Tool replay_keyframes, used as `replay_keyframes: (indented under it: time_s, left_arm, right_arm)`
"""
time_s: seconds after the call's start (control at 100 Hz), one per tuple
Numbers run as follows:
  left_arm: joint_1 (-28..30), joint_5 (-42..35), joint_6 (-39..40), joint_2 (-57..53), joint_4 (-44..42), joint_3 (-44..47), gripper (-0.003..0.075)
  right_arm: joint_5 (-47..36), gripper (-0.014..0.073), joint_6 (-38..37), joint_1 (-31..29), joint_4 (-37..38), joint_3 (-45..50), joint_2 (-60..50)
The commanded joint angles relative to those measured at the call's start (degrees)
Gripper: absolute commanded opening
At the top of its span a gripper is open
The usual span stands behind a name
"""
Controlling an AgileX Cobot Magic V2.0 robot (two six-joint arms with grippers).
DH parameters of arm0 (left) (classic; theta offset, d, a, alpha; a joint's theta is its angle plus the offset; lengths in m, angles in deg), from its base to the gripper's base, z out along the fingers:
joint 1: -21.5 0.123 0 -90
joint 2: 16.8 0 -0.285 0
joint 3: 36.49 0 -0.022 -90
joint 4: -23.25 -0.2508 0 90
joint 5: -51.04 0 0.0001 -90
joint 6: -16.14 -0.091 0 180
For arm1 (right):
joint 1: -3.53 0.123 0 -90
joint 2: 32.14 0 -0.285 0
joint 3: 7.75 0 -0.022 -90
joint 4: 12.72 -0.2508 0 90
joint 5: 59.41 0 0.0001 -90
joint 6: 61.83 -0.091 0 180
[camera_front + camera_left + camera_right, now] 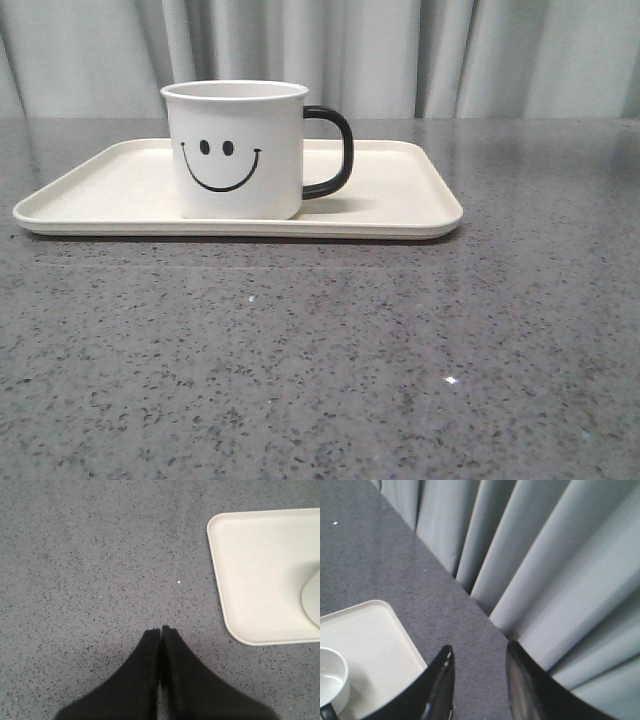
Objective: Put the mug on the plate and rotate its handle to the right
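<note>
The white mug [236, 150] with a black smiley face stands upright on the cream-white plate [100, 190], left of the plate's middle. Its black handle [335, 150] points to the right in the front view. No gripper shows in the front view. My left gripper [160, 628] is shut and empty over bare table, apart from the plate's corner [235, 580]. My right gripper [479, 651] is open and empty, above the table beside the plate's corner [380, 630]. The mug's rim [332, 677] shows at the edge of the right wrist view.
The grey speckled table [320, 360] stretches in front of the plate. Grey curtains [400, 50] hang behind the table's far edge and show close in the right wrist view [545, 555].
</note>
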Motion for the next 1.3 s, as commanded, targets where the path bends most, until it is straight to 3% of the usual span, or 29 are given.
replay_keyframes:
  time_s: [0.0,0.18,0.32,0.64,0.94,1.01,1.15,1.29]
  left_arm:
    - [0.2,-5.0,0.0,-0.4,1.0,-1.4,-0.0020]
    - [0.2,-5.3,0.0,-0.4,1.0,-1.4,-0.0020]
    - [0.2,-5.3,0.0,-0.4,1.0,-1.4,-0.0020]
    - [0.2,-6.0,0.0,-0.4,1.0,-1.4,-0.0020]
    - [0.2,-8.0,0.0,-0.4,1.0,-1.4,-0.0020]
    - [0.2,-8.2,0.0,-0.4,1.0,-1.4,-0.0020]
    - [0.2,-8.3,0.0,-0.4,1.0,-1.4,-0.0020]
    - [0.2,-8.7,0.0,-0.4,1.0,-1.4,-0.0020]
  right_arm:
    - [-2.5,0.0274,-0.2,-4.8,-5.1,-1.2,-5.4]
    - [-5.3,0.0274,0.0,-13.3,-11.1,2.8,-11.3]
    - [-10.2,0.0233,3.0,-17.7,-17.3,11.3,-16.2]
    - [-25.6,0.0212,12.6,-18.2,-21.1,43.1,-33.7]
    - [-36.3,0.0208,14.1,-18.2,-20.8,70.0,-51.5]
    - [-37.5,0.0158,14.1,-18.2,-20.8,74.5,-54.8]
    - [-39.7,-0.0078,14.1,-18.2,-20.8,81.0,-59.6]
    - [-42.8,-0.0061,14.0,-18.2,-20.7,83.6,-62.2]
